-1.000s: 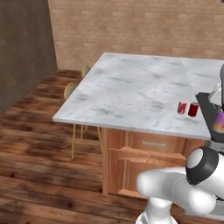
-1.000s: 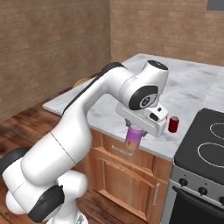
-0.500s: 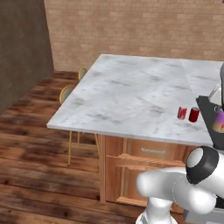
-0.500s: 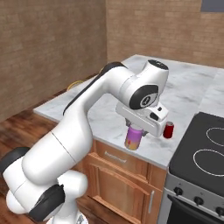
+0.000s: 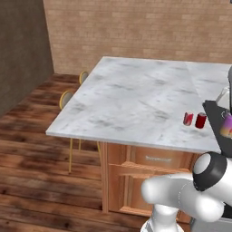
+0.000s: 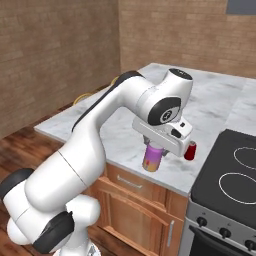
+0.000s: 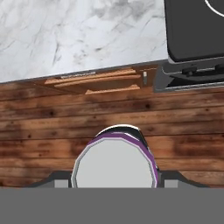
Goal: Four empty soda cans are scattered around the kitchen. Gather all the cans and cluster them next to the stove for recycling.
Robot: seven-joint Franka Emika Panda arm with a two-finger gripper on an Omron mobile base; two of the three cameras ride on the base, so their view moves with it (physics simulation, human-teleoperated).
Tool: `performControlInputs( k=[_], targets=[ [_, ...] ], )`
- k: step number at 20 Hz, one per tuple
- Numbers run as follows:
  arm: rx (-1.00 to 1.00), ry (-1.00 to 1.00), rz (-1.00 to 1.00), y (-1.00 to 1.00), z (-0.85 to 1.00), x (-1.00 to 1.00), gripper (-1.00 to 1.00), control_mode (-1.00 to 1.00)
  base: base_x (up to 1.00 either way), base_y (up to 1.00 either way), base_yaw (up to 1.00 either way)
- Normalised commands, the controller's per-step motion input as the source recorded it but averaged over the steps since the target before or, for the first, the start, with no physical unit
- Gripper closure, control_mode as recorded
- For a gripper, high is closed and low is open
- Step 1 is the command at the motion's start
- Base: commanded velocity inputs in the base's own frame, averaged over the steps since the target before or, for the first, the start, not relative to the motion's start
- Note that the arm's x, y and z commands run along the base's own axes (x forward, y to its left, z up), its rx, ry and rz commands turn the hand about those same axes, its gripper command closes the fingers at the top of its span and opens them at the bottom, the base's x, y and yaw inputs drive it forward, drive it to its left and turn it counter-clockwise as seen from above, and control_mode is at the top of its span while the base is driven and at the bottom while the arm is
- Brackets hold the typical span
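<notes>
My white arm rises from the base, bends sharply at the elbow and reaches forward, with the wrist turned so that my gripper (image 6: 153,159) points straight down. It hangs over the wood floor, short of the front edge of the white-grey marble island counter (image 6: 120,125), just left of the stove (image 6: 227,172).

My two fingers are pinched on the sides of a pink-purple soda can (image 6: 152,158) with a yellowish base. The can hangs upright below my hand, lifted off every surface. Looking down along my hand, its round grey end with a purple rim (image 7: 116,164) sits between my fingertips, with the wood floor (image 7: 52,127) far below it, and the counter's edge, the reddish cabinet fronts (image 7: 100,83) and the corner of the black cooktop beyond.

Two red soda cans (image 5: 195,119) stand upright and close together on the counter, near its front edge and just beside the stove's left side. From the right-hand base camera, one of them shows just past my hand (image 6: 190,150).
</notes>
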Motion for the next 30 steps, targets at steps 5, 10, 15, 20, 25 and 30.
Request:
performControlInputs(
  k=[5, 10, 15, 20, 25, 30],
  targets=[
    [0.0, 0.0, 0.0, 0.0, 0.0, 0.0, 1.0, 1.0, 0.32, 0.06, -0.03],
    [0.0, 0.0, 0.0, 0.0, 0.0, 0.0, 1.0, 1.0, 0.35, 0.12, -0.03],
    [-0.08, 0.0, -0.02, 0.12, -0.17, 0.21, 1.0, -1.0, 0.15, 0.06, -0.02],
    [-0.13, 0.0, -0.04, 0.23, -0.31, 0.38, 1.0, -1.0, 0.0, 0.0, 0.0],
    [-0.12, 0.0, -0.02, 0.18, -0.24, 0.25, 1.0, -1.0, 0.0, 0.0, 0.0],
    [-0.07, 0.0, 0.0, 0.03, -0.08, 0.2, 1.0, -1.0, 0.0, 0.0, 0.0]
  ],
)
